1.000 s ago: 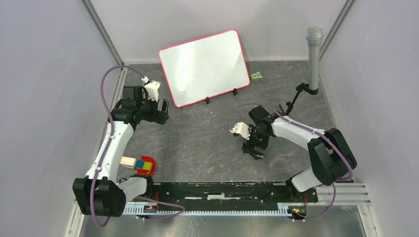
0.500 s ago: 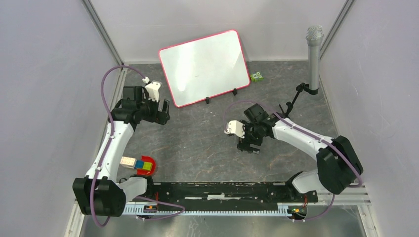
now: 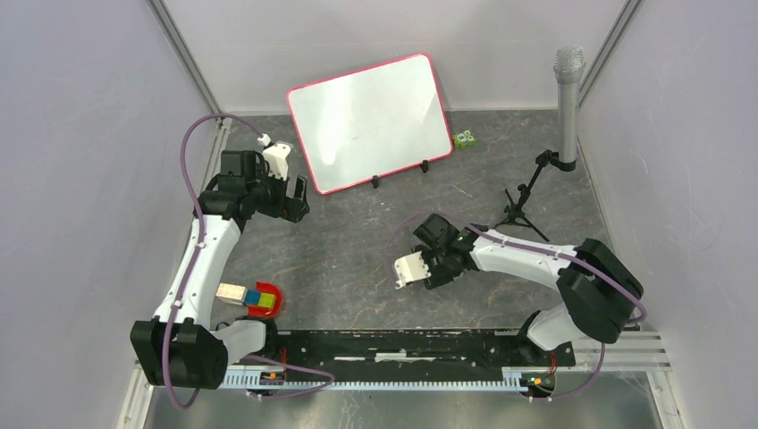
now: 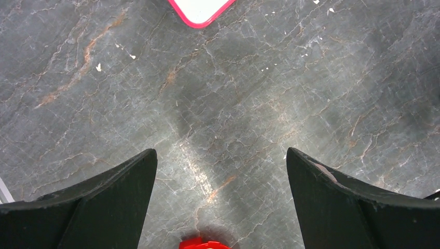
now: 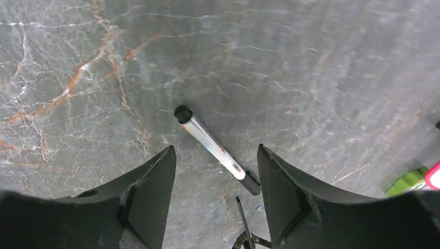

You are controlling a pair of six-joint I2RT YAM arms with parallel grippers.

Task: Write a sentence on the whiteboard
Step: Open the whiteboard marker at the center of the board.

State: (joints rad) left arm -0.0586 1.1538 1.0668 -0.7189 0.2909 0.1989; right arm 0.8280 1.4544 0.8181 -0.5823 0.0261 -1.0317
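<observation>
My left hand is spread wide, my right is closing, and both grip nothing. My left hand (image 4: pixel 221 151) hangs over bare grey-veined counter (image 4: pixel 321 78), its two black fingers (image 4: pixel 104 207) far apart. From above it sits just beside the lower left corner of the whiteboard (image 3: pixel 371 123), and that red-pink corner peeks in at the top edge of my left wrist view.

The whiteboard stands propped at the back of the counter, left of centre and turned a little askew, with its small black feet (image 3: pixel 375 182) on the lower long edge. Its face looks plain white from above; I cannot make out any writing at this size.

My right hand (image 5: pixel 215 147) is low over the middle of the counter, well apart from the whiteboard. Framed between its closing fingers, a marker (image 5: pixel 205 136) lies flat on the stone, with a pale barrel and black at both ends. It slants from upper left to lower right in my right wrist view, and neither finger touches it. Just past its lower end a thin black leg of the tripod (image 3: pixel 518 214) shows.

That tripod carries a grey microphone (image 3: pixel 569 89) at the back right. A green toy (image 3: pixel 464 139) sits near the whiteboard's lower right corner. Near my left arm's base a red bowl (image 3: pixel 275 295) holds coloured blocks (image 3: pixel 259 299), with a pale block (image 3: pixel 231 291) just beside it.
</observation>
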